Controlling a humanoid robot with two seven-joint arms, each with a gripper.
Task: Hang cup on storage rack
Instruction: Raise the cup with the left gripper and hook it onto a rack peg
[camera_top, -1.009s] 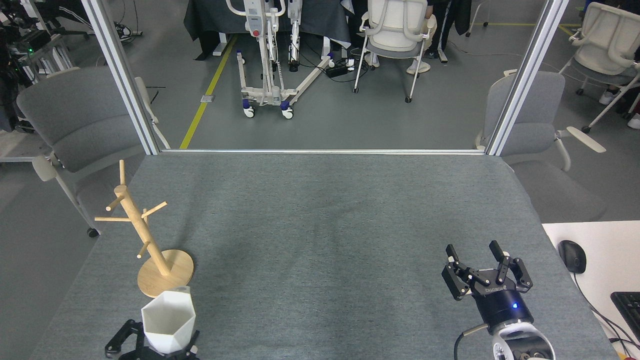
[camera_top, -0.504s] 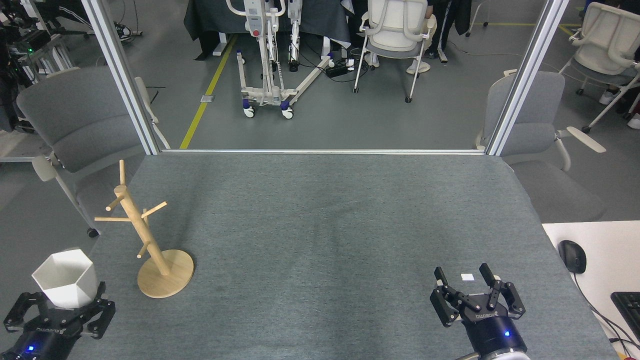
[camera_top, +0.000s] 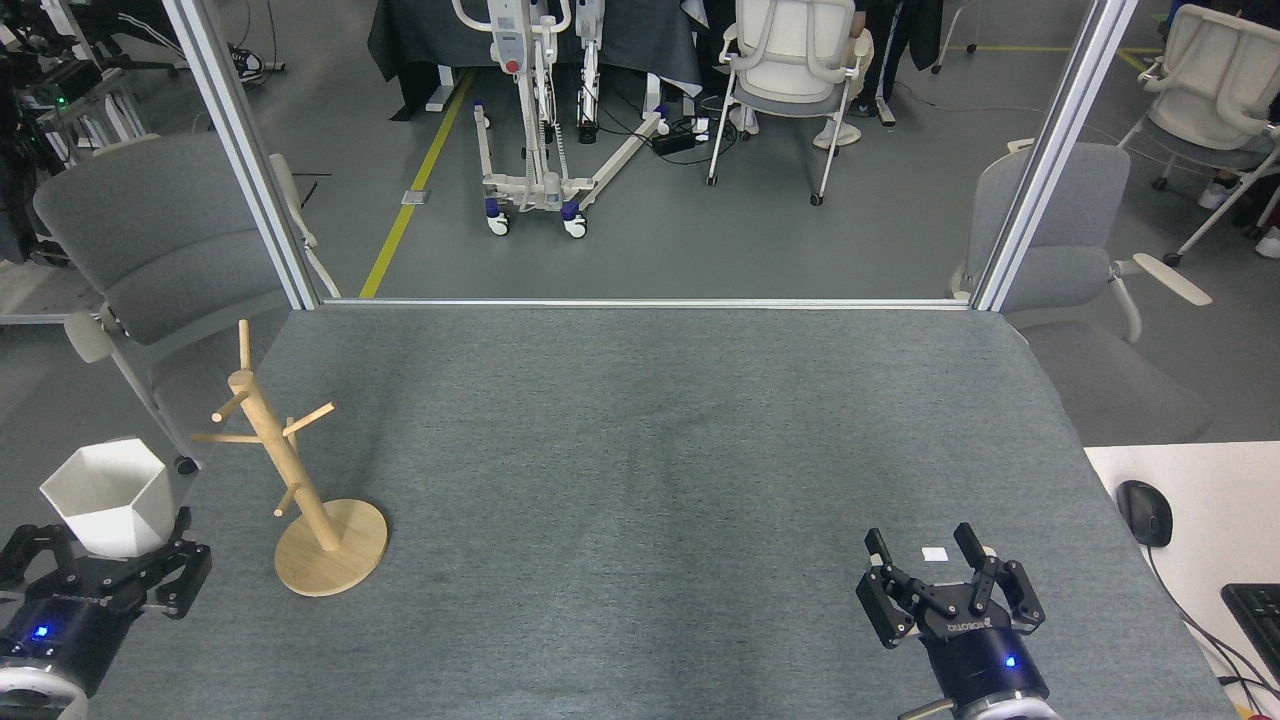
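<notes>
The white faceted cup (camera_top: 105, 497) is held upright, mouth up, in my left gripper (camera_top: 100, 560) at the table's near left edge; the fingers are shut on its lower body and its handle does not show. To its right stands the wooden storage rack (camera_top: 290, 470) on its round disc base, its pegs bare. The cup is left of the rack and apart from it. My right gripper (camera_top: 922, 548) hovers open near the front right of the table, with nothing between its fingers.
A grey mat covers the table (camera_top: 640, 450). A small white tag (camera_top: 935, 553) lies by the right gripper. A mouse (camera_top: 1145, 512) and a keyboard (camera_top: 1255, 610) sit on a white desk at right. Grey chairs (camera_top: 150, 240) flank the table.
My left gripper carried the cup from in front of the rack's base out to the far left, then slightly up and away. My right gripper drew back toward the near edge.
</notes>
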